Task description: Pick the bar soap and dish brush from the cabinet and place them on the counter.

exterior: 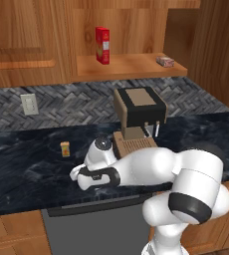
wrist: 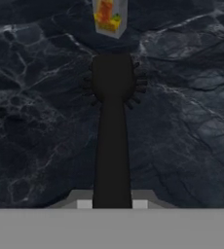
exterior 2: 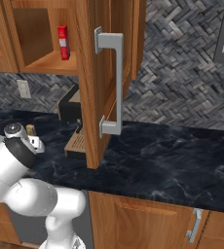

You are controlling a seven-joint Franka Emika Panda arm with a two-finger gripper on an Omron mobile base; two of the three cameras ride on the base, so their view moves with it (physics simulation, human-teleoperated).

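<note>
Black marble-veined counter [exterior: 32,164] is spanning the middle of the left base view, with a small orange-yellow block [exterior: 64,149] standing at its centre left. Above it, the brown cabinet [exterior: 131,67] shelf is carrying a red box [exterior: 102,45] at upper centre and the bar soap [exterior: 165,61] at upper right. In the hand view, the gripper [wrist: 112,204] is clamping narrowly on the dish brush [wrist: 112,121] handle, the bristly head pointing up-frame over the counter, toward the block.

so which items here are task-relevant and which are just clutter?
Job:
- dish brush, in the shut claw
- bar soap, on the cabinet shelf
- counter

Lying about:
- red box
- coffee machine
- small orange-yellow block
</note>
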